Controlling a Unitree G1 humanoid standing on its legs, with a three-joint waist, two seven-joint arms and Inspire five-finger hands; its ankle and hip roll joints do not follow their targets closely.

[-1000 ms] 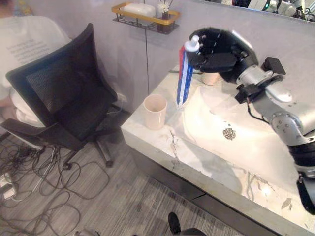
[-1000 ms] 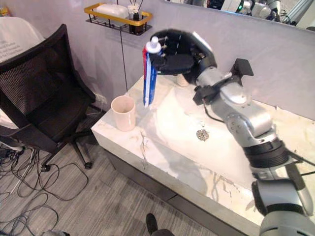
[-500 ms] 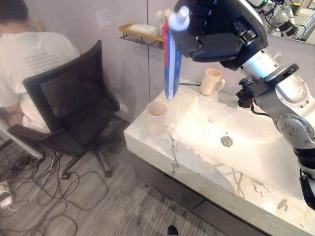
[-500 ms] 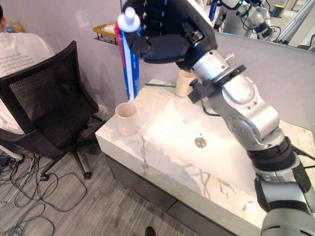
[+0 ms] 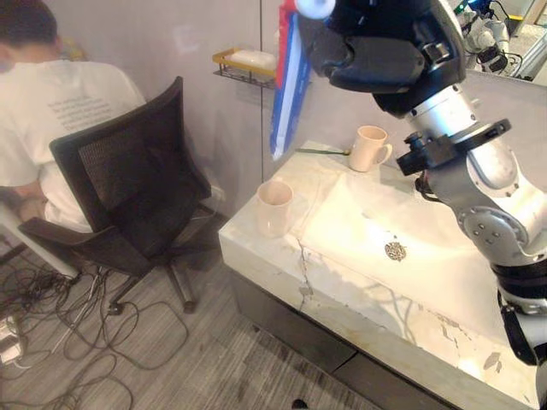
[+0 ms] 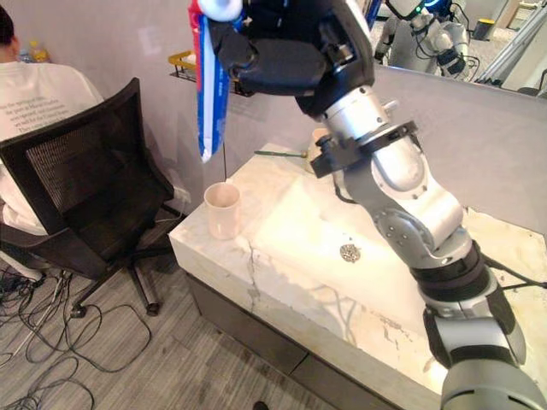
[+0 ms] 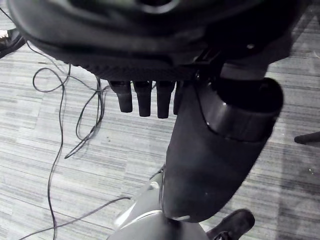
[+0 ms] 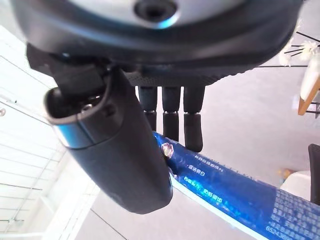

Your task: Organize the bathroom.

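High above the counter's left corner: right hand (image 6: 286, 43), dark, fingers and thumb clenched round the red, white and blue toothpaste tube (image 6: 208, 94) just under its white cap (image 6: 219, 8).
Tube's pose: hanging near upright, cap at top, flat tail pointing down, well above the cream cup (image 6: 223, 210).
Right arm: raised, bent, reaching from the right across the white marble basin (image 6: 342, 224).
Left hand (image 7: 150, 97): over grey floor, fingers straight, relaxed, holding nothing.
Back of counter: cream handled mug (image 5: 369, 147), beside a thin green stick (image 5: 322, 152).
Wall: yellow-rimmed wire shelf (image 5: 242, 67).
Left side: black mesh office chair (image 5: 128, 196), person in white shirt (image 5: 51, 111) seated behind it.
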